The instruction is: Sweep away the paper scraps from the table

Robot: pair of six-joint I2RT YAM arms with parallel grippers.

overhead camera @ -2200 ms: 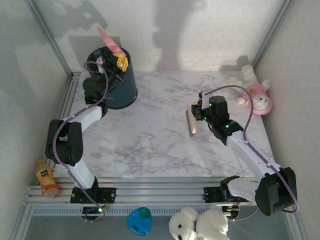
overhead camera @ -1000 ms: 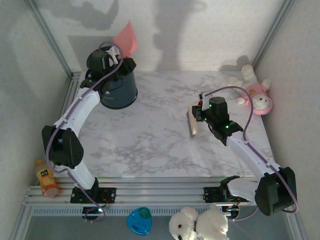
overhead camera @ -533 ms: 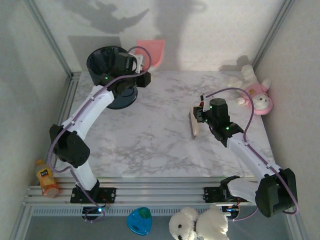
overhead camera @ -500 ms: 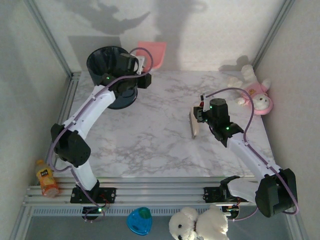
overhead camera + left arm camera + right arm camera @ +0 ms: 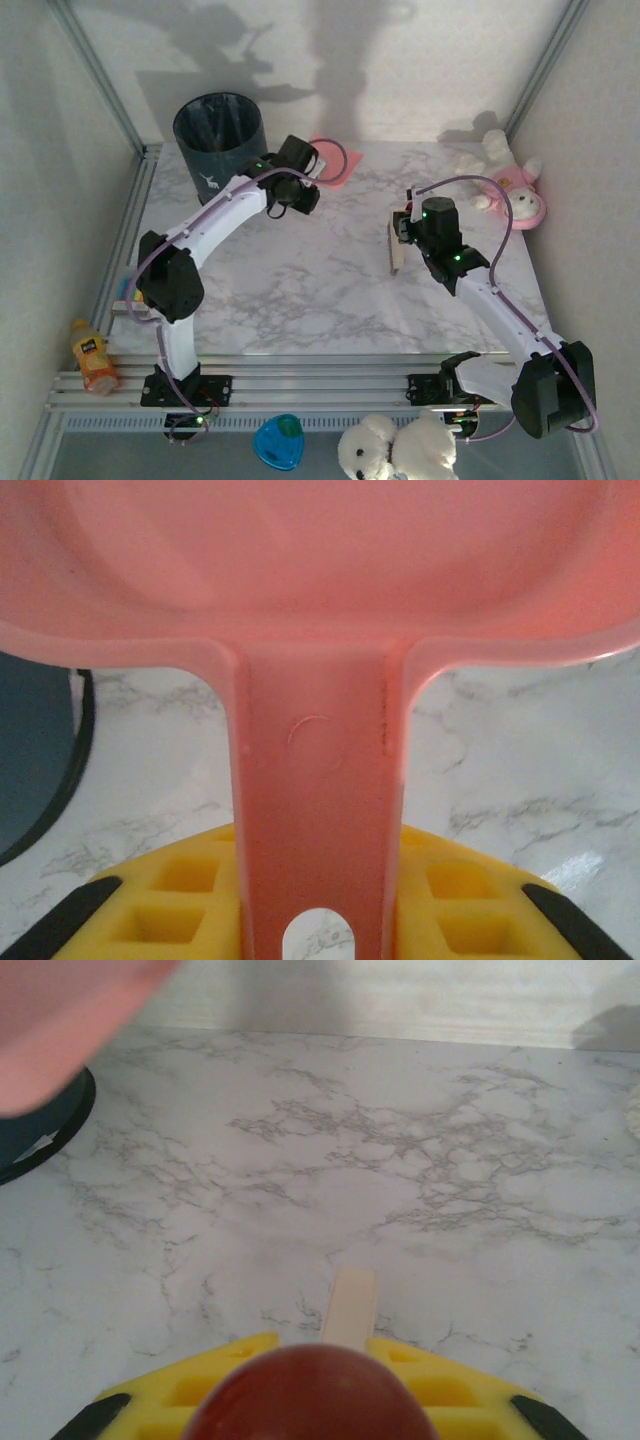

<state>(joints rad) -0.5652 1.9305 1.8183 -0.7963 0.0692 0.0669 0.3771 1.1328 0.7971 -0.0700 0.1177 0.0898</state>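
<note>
Left claw [image 5: 308,168] pinches flat pink plastic dustpan [image 5: 336,166] by its handle, upper centre of frame. My right claw [image 5: 405,228], to its right, clamps pale wooden brush [image 5: 396,252] over white marble desk [image 5: 300,290]. Where the paper scraps lie, I cannot tell.

Smooth pink plastic dustpan [image 5: 320,570], glossy marble-veined table [image 5: 450,1110]

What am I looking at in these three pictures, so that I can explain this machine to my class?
A left robot arm and a right robot arm are bolted at the near edge of a white marble-patterned table. One picture looks down from above; the other two come from a camera on each wrist. The left claw is shut on the handle of a pink plastic dustpan, beside a dark blue round bin. The right claw is shut on a small pale brush. A white plush toy in a pink dress lies by the far right corner.
</note>
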